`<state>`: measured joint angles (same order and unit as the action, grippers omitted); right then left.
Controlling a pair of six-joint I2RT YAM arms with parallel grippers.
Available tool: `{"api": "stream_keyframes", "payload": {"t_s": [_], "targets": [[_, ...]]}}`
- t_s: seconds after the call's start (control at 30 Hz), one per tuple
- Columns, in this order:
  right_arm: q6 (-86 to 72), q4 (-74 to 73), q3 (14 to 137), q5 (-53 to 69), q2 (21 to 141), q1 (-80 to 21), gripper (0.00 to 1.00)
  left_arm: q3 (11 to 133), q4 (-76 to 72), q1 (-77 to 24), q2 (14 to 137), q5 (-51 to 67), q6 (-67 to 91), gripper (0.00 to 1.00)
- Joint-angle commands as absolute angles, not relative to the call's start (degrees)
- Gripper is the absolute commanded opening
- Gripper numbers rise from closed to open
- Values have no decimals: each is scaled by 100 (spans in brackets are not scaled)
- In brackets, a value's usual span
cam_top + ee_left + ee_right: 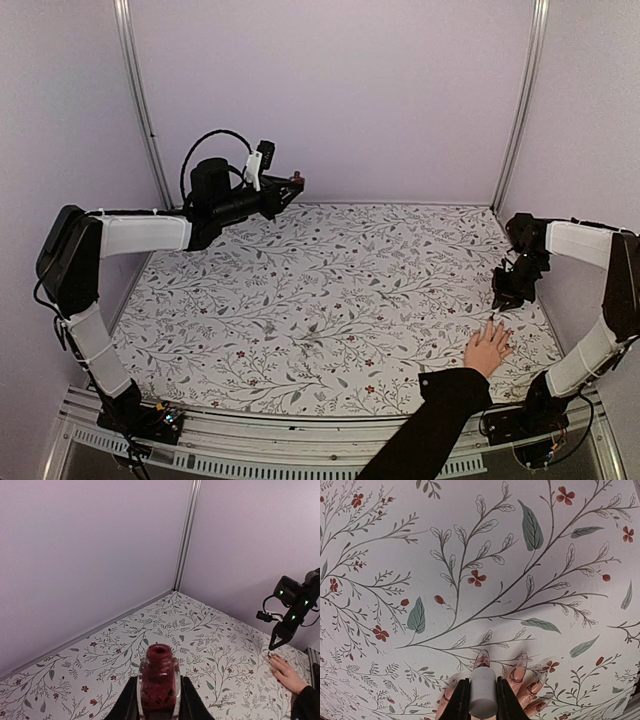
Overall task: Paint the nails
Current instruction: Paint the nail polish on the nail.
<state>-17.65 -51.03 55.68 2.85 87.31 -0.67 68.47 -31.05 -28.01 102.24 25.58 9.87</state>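
While left jaws clamp the open red bottle (pixel 159 680) aloft, right jaws clamp the white brush cap (pixel 483 697) at the nails (pixel 482 659): coating apparently begun, patchy, unfinished.

Left end effector (pixel 290 185) raised high, jaws clamped; right end effector (pixel 503 300) low, pointing down, jaws clamped

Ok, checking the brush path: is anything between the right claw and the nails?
Nothing visible does. The right claw, shut on the white cap, hangs just above the nails of the hand resting on the floral table.
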Motion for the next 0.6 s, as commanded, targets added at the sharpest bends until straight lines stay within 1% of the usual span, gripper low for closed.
{"api": "stream_keyframes", "payload": {"t_s": [0.0,0.57], "targets": [[-1649,-4984,5777,158,8858,-42,0,6952,-3191,-2795,10176,2505,963,0],[-1535,-5020,6020,115,8867,-42,0,6909,-3183,-2787,10134,2504,958,0]]}}
